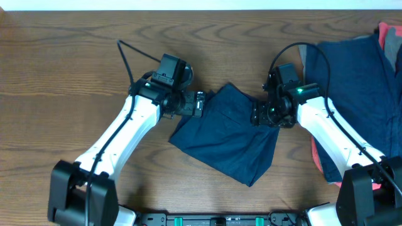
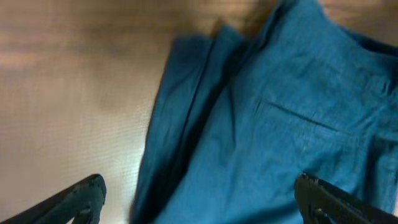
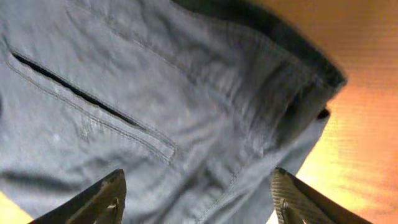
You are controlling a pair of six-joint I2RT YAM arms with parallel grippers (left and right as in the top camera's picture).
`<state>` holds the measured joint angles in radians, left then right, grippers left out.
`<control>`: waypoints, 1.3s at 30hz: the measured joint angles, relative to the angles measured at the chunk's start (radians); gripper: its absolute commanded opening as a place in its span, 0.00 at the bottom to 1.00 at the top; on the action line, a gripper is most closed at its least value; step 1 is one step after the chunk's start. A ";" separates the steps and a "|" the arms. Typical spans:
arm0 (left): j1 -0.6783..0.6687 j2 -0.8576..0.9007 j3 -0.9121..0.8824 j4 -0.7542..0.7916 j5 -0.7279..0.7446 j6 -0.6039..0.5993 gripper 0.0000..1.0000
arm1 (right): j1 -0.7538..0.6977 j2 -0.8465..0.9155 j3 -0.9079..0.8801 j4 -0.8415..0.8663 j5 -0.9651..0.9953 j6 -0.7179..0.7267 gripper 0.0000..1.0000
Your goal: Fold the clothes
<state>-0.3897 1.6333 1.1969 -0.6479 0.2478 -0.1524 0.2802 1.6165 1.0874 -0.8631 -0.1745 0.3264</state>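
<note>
Overhead: navy shorts (image 1: 229,135), one pair, lay diagonal at centre of table (image 1: 63,63), left gripper (image 1: 200,104) at their upper-left edge, right gripper (image 1: 259,115) at upper-right, each equally near, fingers spread apart, nothing clamped.

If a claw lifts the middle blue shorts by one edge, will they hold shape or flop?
Probably flop: the blue shorts already lie creased and folded over. The cloth looks thin, so likely light; pushed, it may bunch.
</note>
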 measured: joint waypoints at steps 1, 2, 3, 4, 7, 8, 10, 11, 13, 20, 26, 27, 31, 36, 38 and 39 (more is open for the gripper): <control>0.000 0.014 0.000 0.019 0.009 0.015 0.98 | 0.000 0.000 0.000 -0.016 -0.004 0.000 0.74; 0.001 0.035 0.000 0.039 0.021 0.029 0.98 | 0.000 0.000 0.000 -0.031 -0.008 0.001 0.75; 0.002 0.061 0.000 0.064 0.039 0.043 0.98 | 0.000 0.000 0.000 -0.042 -0.010 0.001 0.75; 0.002 0.082 0.000 0.084 0.055 0.050 0.98 | 0.000 0.000 0.000 -0.049 -0.010 0.001 0.76; 0.004 0.160 0.000 0.153 0.095 0.068 0.98 | 0.000 0.000 0.000 -0.065 -0.010 0.002 0.76; 0.004 0.188 0.000 0.176 0.104 0.074 0.98 | 0.000 0.000 0.000 -0.070 -0.010 0.002 0.77; 0.004 0.226 0.000 0.194 0.116 0.076 0.98 | 0.000 0.000 0.000 -0.076 -0.010 0.002 0.76; 0.004 0.246 0.000 0.199 0.123 0.076 0.98 | 0.000 0.000 0.000 -0.079 -0.010 0.002 0.76; 0.004 0.269 0.000 0.201 0.142 0.078 0.98 | 0.000 0.000 0.000 -0.082 -0.010 0.002 0.77; 0.005 0.307 0.000 0.201 0.246 0.070 0.34 | 0.000 0.000 0.000 -0.081 -0.010 0.002 0.77; -0.013 0.323 0.000 0.205 0.317 0.071 0.06 | 0.000 0.000 0.000 -0.082 -0.010 0.002 0.76; -0.013 0.323 0.000 0.205 0.322 0.070 0.06 | 0.000 0.000 0.000 -0.082 -0.010 0.002 0.75; 0.013 0.323 0.000 0.204 0.313 0.021 0.06 | 0.000 0.000 0.000 -0.097 -0.008 0.002 0.73; 0.156 0.298 0.001 0.204 0.262 -0.054 0.06 | 0.000 0.000 0.000 -0.132 0.037 0.011 0.74; 0.264 0.259 0.001 0.205 0.231 -0.088 0.06 | -0.001 0.000 0.000 -0.140 0.058 0.018 0.74; 0.328 0.233 0.001 0.208 0.212 -0.105 0.06 | -0.002 0.000 0.000 -0.140 0.064 0.021 0.74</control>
<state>-0.0620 1.8664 1.1976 -0.4404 0.4599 -0.2577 0.2787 1.6165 1.0874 -1.0027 -0.1101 0.3477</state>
